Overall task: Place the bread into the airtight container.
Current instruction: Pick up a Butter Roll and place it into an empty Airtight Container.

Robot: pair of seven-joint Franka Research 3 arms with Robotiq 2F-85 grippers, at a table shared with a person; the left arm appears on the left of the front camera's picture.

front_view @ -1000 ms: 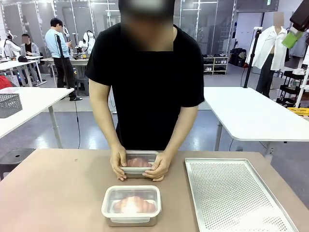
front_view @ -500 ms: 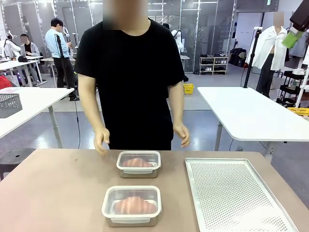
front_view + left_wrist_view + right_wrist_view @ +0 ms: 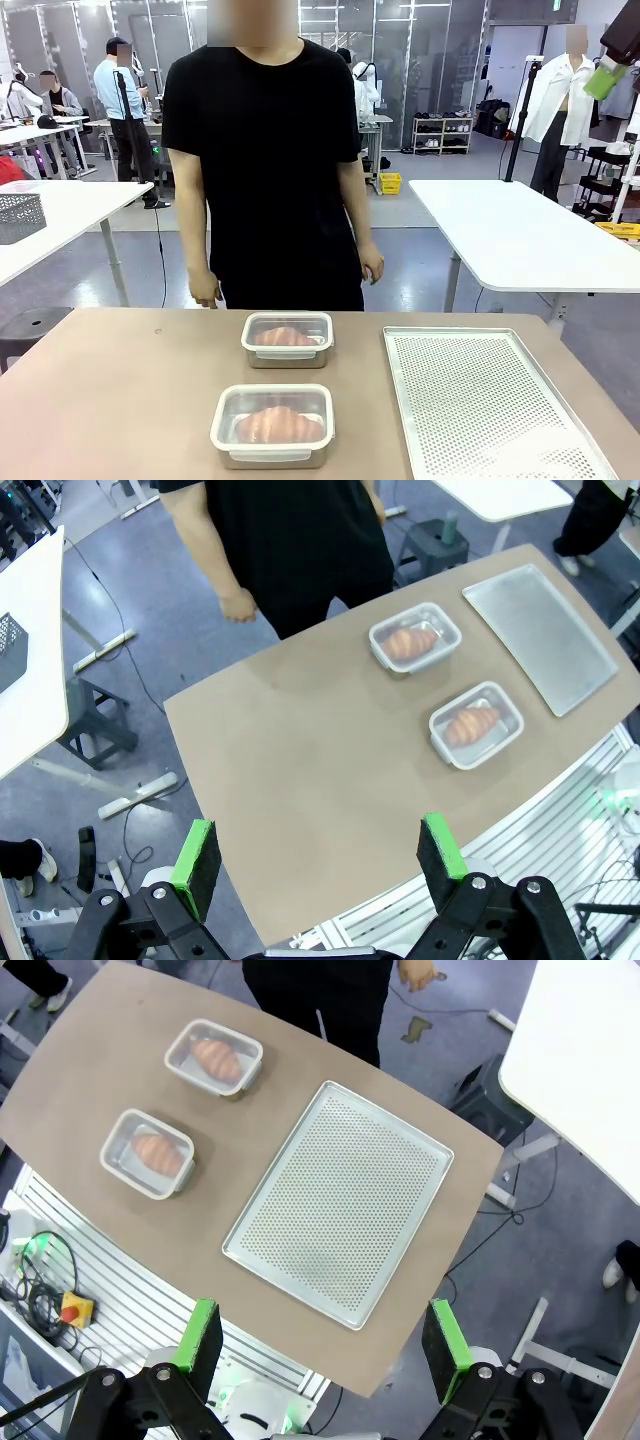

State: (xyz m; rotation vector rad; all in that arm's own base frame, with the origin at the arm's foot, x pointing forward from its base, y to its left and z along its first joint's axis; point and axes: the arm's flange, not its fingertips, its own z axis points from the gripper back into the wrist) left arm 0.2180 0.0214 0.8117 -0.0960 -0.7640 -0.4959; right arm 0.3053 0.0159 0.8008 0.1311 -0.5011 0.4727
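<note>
Brown and matte, the bench point(image 3: 120, 400) stands in a lab with white tables and people working farther back. At its far edge a person in a black T-shirt point(image 3: 265, 160) stands with arms hanging; the person's hands point(image 3: 205, 291) are off the bench and hold nothing.

Along the bench's right side lies a perforated metal tray point(image 3: 480, 400), its long axis running from the near edge to the far edge. It is bare, and nothing lies between it and the containers.

Two clear airtight containers sit left of the tray, around the bench's middle, lids on, one behind the other with a bare gap between them. The far container point(image 3: 287, 339) is nearer the person's edge; the near container point(image 3: 272, 424) is close to the robot's edge. Each holds one piece of bread: the croissant point(image 3: 284, 337) in the far one and the croissant point(image 3: 280, 425) in the near one both lie flat, long axis across the bench, left to right, filling most of the box.

Both arms hang high above the bench. The left gripper point(image 3: 318, 855) has its green pads spread wide with nothing between them, and the right gripper point(image 3: 325, 1345) is likewise spread and empty.
</note>
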